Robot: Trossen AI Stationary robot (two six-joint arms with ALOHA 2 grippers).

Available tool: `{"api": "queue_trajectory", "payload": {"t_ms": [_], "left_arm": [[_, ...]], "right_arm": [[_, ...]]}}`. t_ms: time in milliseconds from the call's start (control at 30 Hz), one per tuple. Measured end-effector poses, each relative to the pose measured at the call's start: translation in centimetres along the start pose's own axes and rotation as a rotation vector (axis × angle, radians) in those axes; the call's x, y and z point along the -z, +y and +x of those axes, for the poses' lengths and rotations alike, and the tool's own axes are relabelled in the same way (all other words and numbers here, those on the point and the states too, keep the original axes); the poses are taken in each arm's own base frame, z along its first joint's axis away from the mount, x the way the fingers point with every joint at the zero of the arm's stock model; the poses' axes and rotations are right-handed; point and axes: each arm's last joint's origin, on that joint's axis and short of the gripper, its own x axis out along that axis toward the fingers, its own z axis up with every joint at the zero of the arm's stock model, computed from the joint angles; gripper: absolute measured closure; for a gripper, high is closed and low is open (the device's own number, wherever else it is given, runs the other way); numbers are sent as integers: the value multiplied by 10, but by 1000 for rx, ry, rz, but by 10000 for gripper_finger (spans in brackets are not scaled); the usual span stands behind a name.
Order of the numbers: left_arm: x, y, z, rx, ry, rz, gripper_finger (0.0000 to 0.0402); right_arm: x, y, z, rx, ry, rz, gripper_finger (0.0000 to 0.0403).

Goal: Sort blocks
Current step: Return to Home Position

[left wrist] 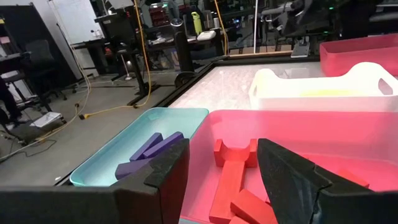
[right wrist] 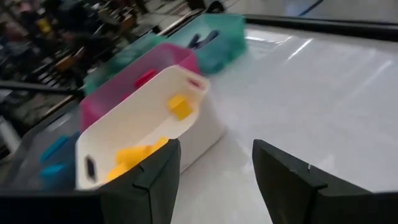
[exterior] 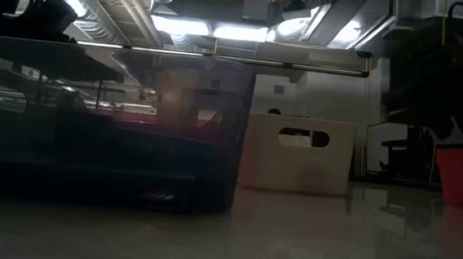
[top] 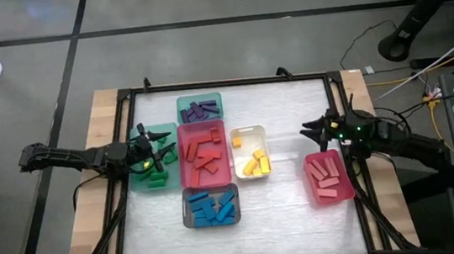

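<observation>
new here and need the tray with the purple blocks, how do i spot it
On the white table, look at the cluster of trays left of centre. The teal tray sits at the cluster's top end in the high view, just beyond the short end of the long red tray. It is the only tray holding purple blocks.

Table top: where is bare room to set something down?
Free: the strip between the white tray and pink tray, and the corner between the grey tray and the green tray. Crowded: the other trays, packed together, left pincer open above the green tray; right pincer open beside the pink tray.
</observation>
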Motion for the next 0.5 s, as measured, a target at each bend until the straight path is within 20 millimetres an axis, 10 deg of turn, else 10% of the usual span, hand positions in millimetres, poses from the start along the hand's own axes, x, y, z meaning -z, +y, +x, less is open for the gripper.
{"api": "queue_trajectory", "payload": {"t_ms": [500], "left_arm": [[0,0,0,0,0,0,224]], "right_arm": [[5,10,-1,-114,60,-41,205]]}}
